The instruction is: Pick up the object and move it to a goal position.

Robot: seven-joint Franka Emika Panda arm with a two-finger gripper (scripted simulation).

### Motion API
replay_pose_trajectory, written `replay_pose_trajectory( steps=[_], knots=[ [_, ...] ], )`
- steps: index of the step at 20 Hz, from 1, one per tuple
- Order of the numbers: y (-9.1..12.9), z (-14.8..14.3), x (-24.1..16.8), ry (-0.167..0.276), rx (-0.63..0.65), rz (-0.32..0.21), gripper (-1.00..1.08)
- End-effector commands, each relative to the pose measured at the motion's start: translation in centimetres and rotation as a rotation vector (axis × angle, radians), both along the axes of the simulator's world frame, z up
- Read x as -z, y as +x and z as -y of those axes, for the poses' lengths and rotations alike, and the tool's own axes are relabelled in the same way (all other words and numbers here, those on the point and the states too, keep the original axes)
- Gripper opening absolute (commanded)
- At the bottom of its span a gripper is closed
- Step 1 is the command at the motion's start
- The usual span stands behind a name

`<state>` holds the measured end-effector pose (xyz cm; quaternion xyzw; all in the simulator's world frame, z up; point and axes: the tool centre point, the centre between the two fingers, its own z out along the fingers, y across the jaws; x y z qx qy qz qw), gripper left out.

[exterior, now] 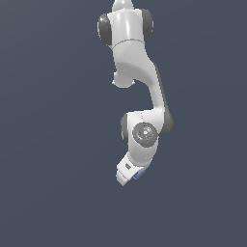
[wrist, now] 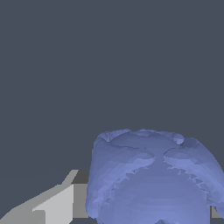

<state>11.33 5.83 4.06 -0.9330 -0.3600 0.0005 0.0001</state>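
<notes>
One white robot arm (exterior: 137, 91) hangs against a plain dark grey background, its end effector (exterior: 129, 174) angled downward. One periwinkle-blue lumpy object (exterior: 140, 174) sits at the end effector's tip, filling much of the wrist view beside one grey finger (wrist: 52, 205). The end effector appears closed on the object.

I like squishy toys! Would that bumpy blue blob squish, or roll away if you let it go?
Probably stiff: the blue blob shows crisp ridges, not sagging against the gripper finger. Its rounded, lumpy form might roll unevenly. It likely weighs little, being small enough for the gripper to hold.
</notes>
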Motion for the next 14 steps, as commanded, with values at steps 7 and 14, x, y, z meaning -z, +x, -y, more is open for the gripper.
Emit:
replay_pose_trajectory(
  steps=[7,14],
  knots=[
    [-0.7,-0.3,-2.6,0.0,0.0,0.001,-1.0],
    [-2.2,-0.9,-7.6,-0.001,0.0,0.001,-1.0]
  ],
)
